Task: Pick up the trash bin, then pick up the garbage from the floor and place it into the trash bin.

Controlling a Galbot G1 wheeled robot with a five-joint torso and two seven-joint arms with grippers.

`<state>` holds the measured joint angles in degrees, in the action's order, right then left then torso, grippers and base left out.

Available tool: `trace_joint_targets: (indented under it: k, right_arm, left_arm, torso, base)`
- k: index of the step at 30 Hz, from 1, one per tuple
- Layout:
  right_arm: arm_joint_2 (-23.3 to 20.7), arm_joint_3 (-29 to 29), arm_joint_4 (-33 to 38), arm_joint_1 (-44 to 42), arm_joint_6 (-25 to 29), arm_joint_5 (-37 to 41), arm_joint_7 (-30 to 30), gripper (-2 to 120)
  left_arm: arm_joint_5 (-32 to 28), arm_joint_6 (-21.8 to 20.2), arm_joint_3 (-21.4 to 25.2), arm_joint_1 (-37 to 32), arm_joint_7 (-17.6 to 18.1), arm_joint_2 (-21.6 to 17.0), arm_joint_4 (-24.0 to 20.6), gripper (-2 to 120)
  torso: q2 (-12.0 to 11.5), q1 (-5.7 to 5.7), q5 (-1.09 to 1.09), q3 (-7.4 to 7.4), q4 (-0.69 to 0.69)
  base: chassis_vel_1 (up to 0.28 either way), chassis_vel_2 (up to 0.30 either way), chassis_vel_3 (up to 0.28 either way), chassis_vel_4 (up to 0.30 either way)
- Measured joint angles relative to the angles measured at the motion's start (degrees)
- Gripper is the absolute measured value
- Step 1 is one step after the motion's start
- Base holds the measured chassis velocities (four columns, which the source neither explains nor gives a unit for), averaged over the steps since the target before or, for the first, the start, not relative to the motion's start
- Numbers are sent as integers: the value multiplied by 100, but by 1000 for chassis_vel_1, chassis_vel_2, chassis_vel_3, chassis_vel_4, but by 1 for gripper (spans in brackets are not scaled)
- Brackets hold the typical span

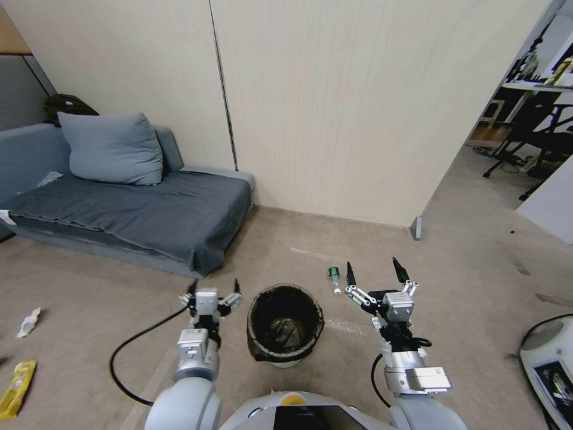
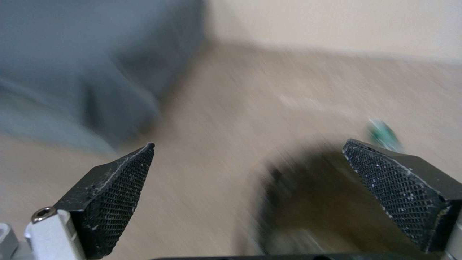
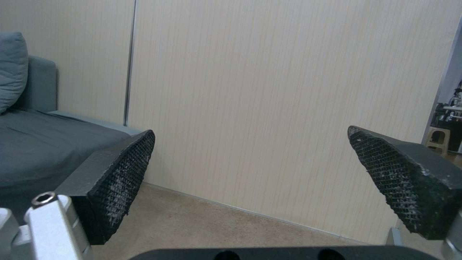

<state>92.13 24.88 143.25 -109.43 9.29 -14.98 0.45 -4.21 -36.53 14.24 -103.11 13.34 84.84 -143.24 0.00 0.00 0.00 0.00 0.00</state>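
**A:** Where does the trash bin [image 1: 285, 325] stand, and why there?

**B:** It sits on the floor [image 1: 465, 269] directly in front of the robot, between the two arms, upright with its dark liner bag folded over the rim. I'd judge that central spot lets either arm reach it.

**A:** Has anything taken hold of it?

**B:** No. The left end effector [image 1: 213, 292] hangs just beside the bin's left side, not touching it, its fingers spread and nothing between them. In the left wrist view the two mesh-faced fingertips [image 2: 115, 196] stand well apart, with the bin's dark mouth [image 2: 313, 202] low between them and toward one side. That looks like lining up for a grip on the rim, though that is only my reading.

**A:** And the right arm?

**B:** The right end effector [image 1: 375, 272] is held up, to the right of the bin and beyond it, also released and wide. Its wrist camera faces the wall panel [image 3: 288, 90] and the corner of the grey sofa [image 3: 43, 151], so it isn't aimed at anything on the floor.

**A:** The garbage?

**B:** Still scattered. A small green-labelled bottle [image 1: 334, 277] lies just beyond the bin, near the right fingers. Far to the left lie a white crumpled scrap [image 1: 28, 322] and a yellow wrapper [image 1: 16, 388].
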Motion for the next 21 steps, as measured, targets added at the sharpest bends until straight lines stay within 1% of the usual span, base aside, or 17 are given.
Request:
trace_joint_targets:
  k: [6,8,13,21]
  right_arm:
    - [0,1,0,0,8,-2,6,100]
    - [0,1,-1,0,10,-1,7,100]
    - [0,1,-3,0,15,-2,10,100]
    - [0,4,-8,-1,24,-2,19,100]
  left_arm:
    - [-249,-219,-168,-27,18,-39,0,100]
    - [-286,-266,-324,-50,22,-56,0,100]
    - [-272,-306,-540,-79,19,-64,13,100]
    - [-93,-263,-708,-78,92,-64,258,100]
  torso:
    - [0,0,0,0,0]
    - [0,0,0,0,0]
    - [0,0,0,0,0]
    - [0,0,0,0,0]
  base:
    - [0,0,0,0]
    - [0,0,0,0]
    - [0,0,0,0]
    - [0,0,0,0]
